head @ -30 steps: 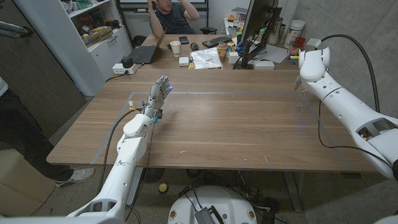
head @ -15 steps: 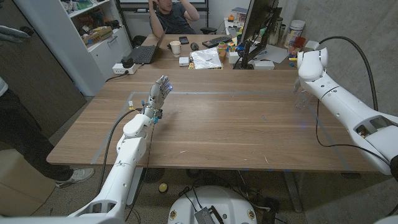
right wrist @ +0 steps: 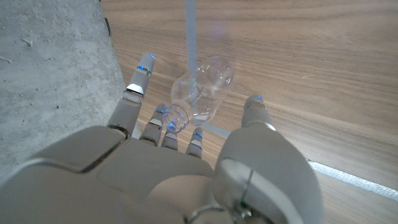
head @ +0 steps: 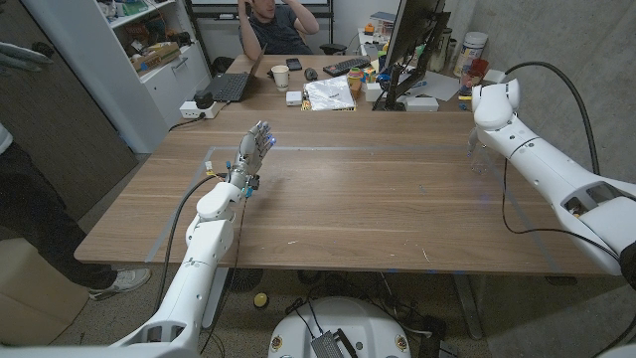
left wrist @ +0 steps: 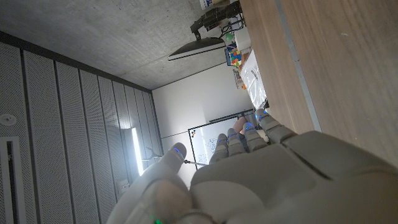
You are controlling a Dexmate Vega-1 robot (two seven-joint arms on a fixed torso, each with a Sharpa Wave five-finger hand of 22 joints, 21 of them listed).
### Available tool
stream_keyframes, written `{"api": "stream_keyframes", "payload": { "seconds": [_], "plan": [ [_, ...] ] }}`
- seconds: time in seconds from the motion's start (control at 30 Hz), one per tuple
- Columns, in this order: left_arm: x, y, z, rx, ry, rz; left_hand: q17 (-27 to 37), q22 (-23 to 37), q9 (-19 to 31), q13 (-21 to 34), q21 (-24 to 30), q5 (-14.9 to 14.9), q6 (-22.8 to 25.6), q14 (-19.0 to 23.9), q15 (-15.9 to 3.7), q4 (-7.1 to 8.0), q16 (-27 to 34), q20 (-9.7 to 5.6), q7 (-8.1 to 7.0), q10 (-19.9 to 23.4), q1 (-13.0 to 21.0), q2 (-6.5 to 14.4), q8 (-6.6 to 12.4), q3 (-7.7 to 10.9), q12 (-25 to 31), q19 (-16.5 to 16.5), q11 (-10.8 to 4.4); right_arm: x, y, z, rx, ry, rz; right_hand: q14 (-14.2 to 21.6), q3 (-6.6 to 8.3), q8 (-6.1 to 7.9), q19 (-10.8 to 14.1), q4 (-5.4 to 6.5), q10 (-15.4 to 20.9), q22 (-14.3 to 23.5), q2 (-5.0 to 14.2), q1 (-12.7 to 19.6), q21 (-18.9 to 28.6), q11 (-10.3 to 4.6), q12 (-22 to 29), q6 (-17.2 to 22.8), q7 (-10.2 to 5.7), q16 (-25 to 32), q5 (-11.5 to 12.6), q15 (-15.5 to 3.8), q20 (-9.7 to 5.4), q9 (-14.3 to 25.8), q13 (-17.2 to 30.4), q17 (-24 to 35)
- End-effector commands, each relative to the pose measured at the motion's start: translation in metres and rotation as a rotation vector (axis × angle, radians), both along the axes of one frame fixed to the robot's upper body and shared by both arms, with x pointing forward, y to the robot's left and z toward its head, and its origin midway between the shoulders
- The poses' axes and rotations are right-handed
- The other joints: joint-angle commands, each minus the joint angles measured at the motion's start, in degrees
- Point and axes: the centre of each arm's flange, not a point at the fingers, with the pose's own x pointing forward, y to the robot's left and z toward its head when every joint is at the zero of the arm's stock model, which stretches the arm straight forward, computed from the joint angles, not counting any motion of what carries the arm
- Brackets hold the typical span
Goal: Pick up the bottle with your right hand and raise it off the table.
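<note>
Wooden table (head: 368, 199) stood before a cluttered office, clear plastic bottle (right wrist: 200, 92) on its side near its far right edge, right hand (right wrist: 180, 162) spread wide above it, ungrasped, left hand (head: 254, 149) upright, holding nothing.

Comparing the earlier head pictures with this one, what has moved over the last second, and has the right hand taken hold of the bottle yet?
The right arm's white wrist has drifted slightly toward picture left, above the clear plastic bottle. The right hand hangs over the bottle with fingers spread around its neck; no grip is visible yet. The bottle lies where it was on the wooden table, and the left hand has stayed raised in place.
</note>
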Motion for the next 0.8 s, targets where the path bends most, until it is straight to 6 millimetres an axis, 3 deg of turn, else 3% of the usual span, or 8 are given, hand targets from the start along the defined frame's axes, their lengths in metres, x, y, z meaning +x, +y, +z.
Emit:
{"api": "stream_keyframes", "payload": {
  "seconds": [0.03, 0.23, 0.57, 0.63, 0.7, 0.8],
  "plan": [
    [-0.001, 0.001, 0.000, -0.001, 0.002, 0.004, 0.11, 0.24, 0.23, 0.10, 0.19, 0.35, -0.36, -0.18, 0.08, 0.00, 0.22, 0.20, 0.07, -0.10, 0.24, 5.82, 0.22, -0.21, 0.31, 0.05, 0.23, 0.006, 0.002, -0.003, -0.004, 0.015, 0.006, 0.65, 0.53, 0.52, 1.01, -0.44, 0.35, -0.03, 0.19, 1.86, 0.22, -0.43, 0.33, 0.37, -0.38, 0.36, 0.44, -0.28, -0.41, 0.08, 0.17, -0.02],
    [-0.001, 0.001, -0.001, -0.002, -0.001, 0.004, 0.12, 0.24, 0.24, 0.10, 0.19, 0.35, -0.33, -0.15, 0.08, 0.02, 0.24, 0.22, 0.06, -0.09, 0.21, 5.81, 0.23, -0.25, 0.32, 0.04, 0.20, 0.009, 0.002, -0.003, 0.000, 0.032, -0.002, 1.41, 0.96, 0.69, 2.35, -0.75, 0.53, -0.04, 0.29, 4.25, 0.36, -0.51, 0.41, 0.63, -0.37, 0.49, 0.62, -0.56, -1.27, 0.08, 0.13, -0.04],
    [-0.004, 0.000, 0.001, -0.002, -0.019, 0.004, 0.12, 0.25, 0.24, 0.10, 0.23, 0.36, -0.26, -0.02, 0.24, 0.05, 0.28, 0.54, 0.08, 0.03, 0.16, 5.76, 0.24, -0.33, 0.35, 0.15, 0.21, 0.015, 0.002, -0.007, 0.020, 0.082, -0.023, 3.44, 1.38, 0.81, 5.32, -1.02, 0.21, -0.07, -0.28, 9.41, 0.55, -1.90, 0.34, 0.95, -0.39, 0.73, 0.76, -1.18, -4.19, 0.07, 0.07, -0.06],
    [-0.004, 0.000, 0.002, -0.002, -0.020, 0.004, 0.12, 0.25, 0.24, 0.10, 0.26, 0.36, -0.26, 0.01, 0.25, 0.06, 0.29, 0.59, 0.08, 0.08, 0.15, 5.75, 0.24, -0.35, 0.37, 0.21, 0.25, 0.017, 0.002, -0.008, 0.026, 0.093, -0.031, 3.99, 1.17, 0.67, 7.23, -0.81, -1.46, -0.06, -0.87, 12.01, 0.67, -3.52, -0.09, 0.75, -0.40, 0.61, 0.84, -1.55, -6.79, 0.05, 0.06, 0.01],
    [-0.004, 0.000, 0.002, -0.001, -0.022, 0.003, 0.12, 0.26, 0.24, 0.10, 0.27, 0.36, -0.24, 0.04, 0.24, 0.06, 0.30, 0.60, 0.07, 0.09, 0.14, 5.73, 0.25, -0.37, 0.38, 0.23, 0.24, 0.017, 0.002, -0.008, 0.031, 0.098, -0.034, 4.56, 1.08, 0.59, 8.65, -0.63, -2.47, -0.06, -0.87, 13.54, 0.81, -4.36, -0.21, 0.56, -0.41, 0.68, 0.93, -1.71, -8.38, 0.04, 0.07, 0.11],
    [-0.005, 0.000, 0.002, -0.002, -0.024, 0.001, 0.13, 0.26, 0.24, 0.10, 0.28, 0.36, -0.22, 0.08, 0.26, 0.07, 0.31, 0.60, 0.04, 0.10, 0.11, 5.69, 0.25, -0.41, 0.37, 0.25, 0.24, 0.018, 0.001, -0.008, 0.034, 0.091, -0.033, 6.59, 1.37, 0.72, 10.52, -0.43, -2.13, -0.05, 0.15, 16.83, 0.79, -5.52, 0.36, 0.78, -0.43, 1.21, 1.10, -3.17, -11.87, 0.09, 0.09, 0.37]
  ]
}}
